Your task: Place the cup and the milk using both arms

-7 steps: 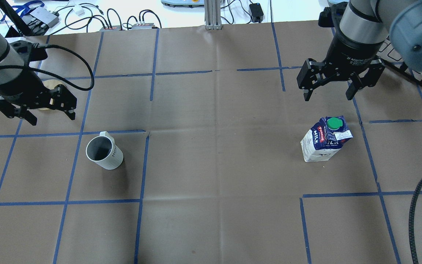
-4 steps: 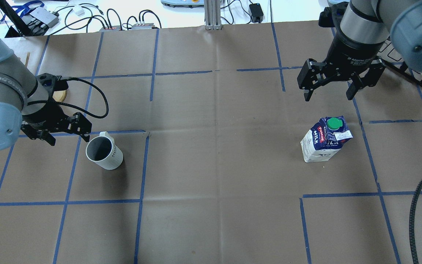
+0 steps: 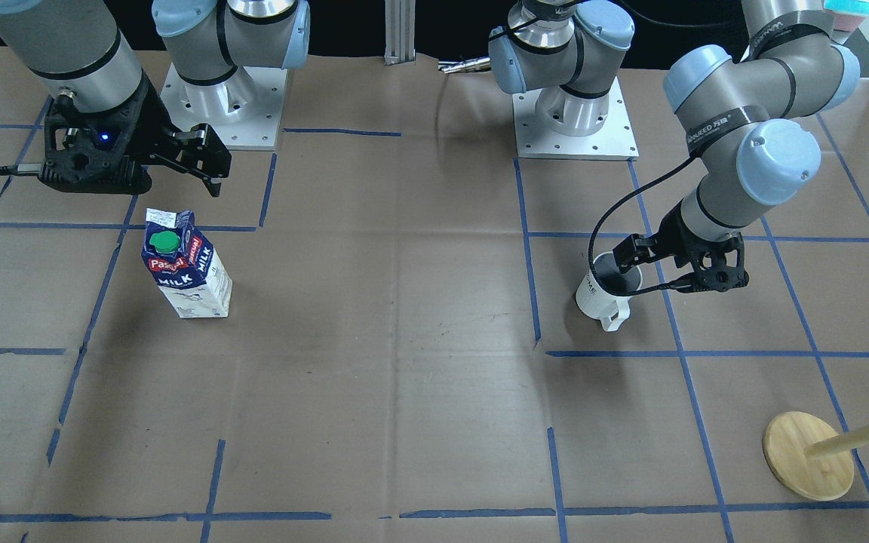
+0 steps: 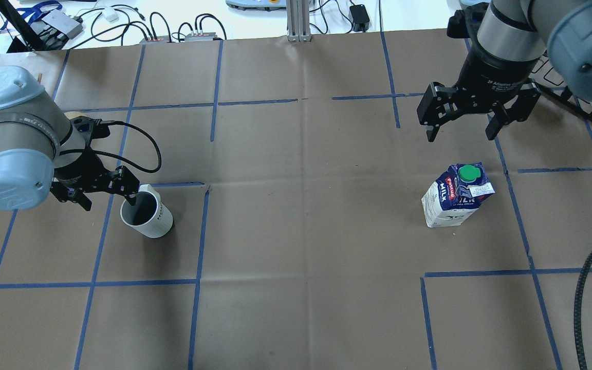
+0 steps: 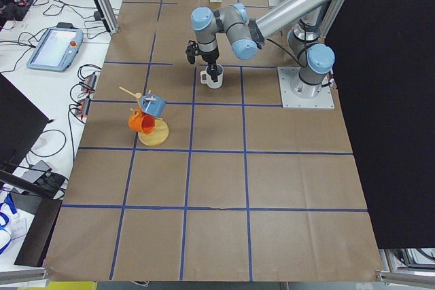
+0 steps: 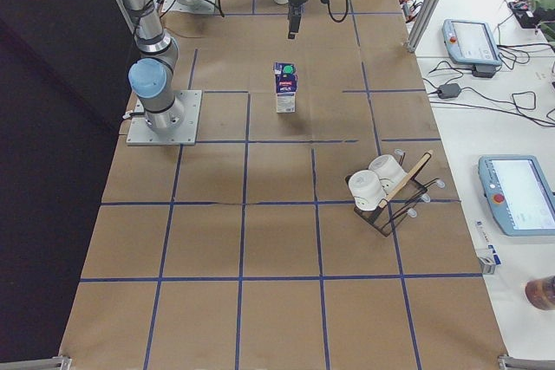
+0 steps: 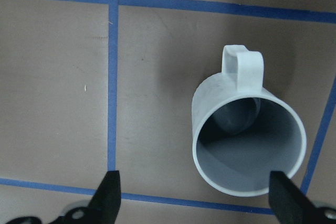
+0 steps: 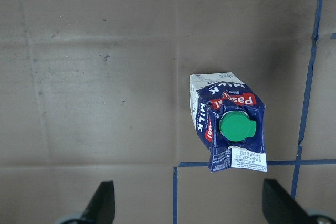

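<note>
**Both arms at the reach stage: left is lined up on the cup, right hangs over the milk, nothing is gripped**

The table [image 4: 301,231], covered in brown paper with a blue tape grid, carries both task things, well apart and each on its own arm's side. Neither has been lifted, so I judge the task to be at its start, with the pick-ups not yet done.

The left arm [image 4: 18,154] is folded low, its wrist pointing down at the table. The right arm [image 4: 506,36] is held higher, its wrist also pointing down.

The right gripper [image 4: 460,136] is spread wide and holds nothing. It hovers clear above the milk [image 4: 458,198]. In the right wrist view the carton lies ahead of the fingers, nearer one of them than the other. Its next move, I judge, calls for centring, a descent around the carton's body, then closing.

The left gripper [image 4: 111,203] is also spread wide and empty. In the left wrist view one finger sits over the far side of the cup's mouth and the other well outside, so the near wall falls about midway between them. How deep the inner finger reaches, I cannot tell. Next comes a short drop, if needed, and a pinch on that wall.

The milk stands upright, green cap on top.

The cup [image 4: 147,216] stands upright by a tape line, its handle pointing away from the robot.
</note>
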